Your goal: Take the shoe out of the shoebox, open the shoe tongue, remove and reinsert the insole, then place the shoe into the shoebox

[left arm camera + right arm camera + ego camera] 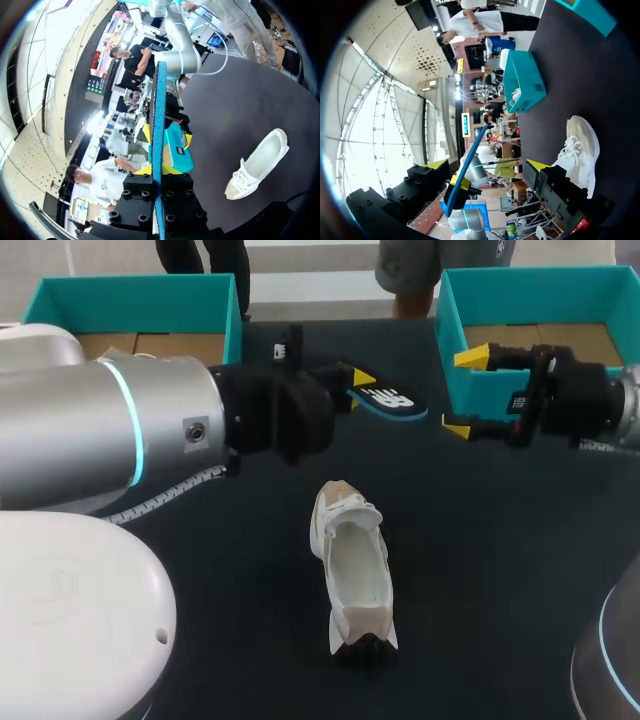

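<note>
Left gripper point(352, 382) clamps the blue insole point(390, 400) edgewise, held aloft, presumably for reinsertion. Right gripper point(465, 392), fingers apart, faces it. White sneaker point(355, 570) lies below, between them.

The work table and its lighting.
A table point(500, 570) with a flat, matte black top fills most of the head view and runs off its near and side borders. The same dark top appears in both wrist views. Light falls evenly on the surface, leaving only soft, faint shadows.
</note>
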### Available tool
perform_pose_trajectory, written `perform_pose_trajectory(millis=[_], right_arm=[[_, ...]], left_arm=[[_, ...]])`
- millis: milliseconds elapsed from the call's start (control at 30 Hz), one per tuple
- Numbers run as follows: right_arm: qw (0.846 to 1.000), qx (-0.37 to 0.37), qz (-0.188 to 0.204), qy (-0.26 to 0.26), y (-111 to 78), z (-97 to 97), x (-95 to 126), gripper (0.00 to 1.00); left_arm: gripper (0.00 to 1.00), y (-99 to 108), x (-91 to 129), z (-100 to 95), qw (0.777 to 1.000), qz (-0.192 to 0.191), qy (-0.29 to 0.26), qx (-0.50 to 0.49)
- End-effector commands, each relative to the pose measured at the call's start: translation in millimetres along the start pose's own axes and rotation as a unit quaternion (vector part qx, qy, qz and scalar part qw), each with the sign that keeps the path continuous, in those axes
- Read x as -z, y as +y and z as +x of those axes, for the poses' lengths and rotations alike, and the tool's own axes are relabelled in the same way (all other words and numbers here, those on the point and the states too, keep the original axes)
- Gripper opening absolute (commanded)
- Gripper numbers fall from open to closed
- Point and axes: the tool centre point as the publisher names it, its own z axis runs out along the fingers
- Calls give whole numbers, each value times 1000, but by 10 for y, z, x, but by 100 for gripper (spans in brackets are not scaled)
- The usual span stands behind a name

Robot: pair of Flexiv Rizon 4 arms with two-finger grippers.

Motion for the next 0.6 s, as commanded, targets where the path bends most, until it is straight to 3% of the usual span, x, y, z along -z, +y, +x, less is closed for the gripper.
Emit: perform_pose_trajectory(millis=[33,267,600], right_arm=[[1000,-5,-1,15,9,53,-129,100],[999,-2,24,41,-11,228,-245,100],[999,-4,26,29,-25,190,-253,100]], left_arm=[[0,51,53,-21,945,323,45,-6],[0,34,6,-39,942,332,38,-19],[0,29,-14,-43,941,337,36,-20]])
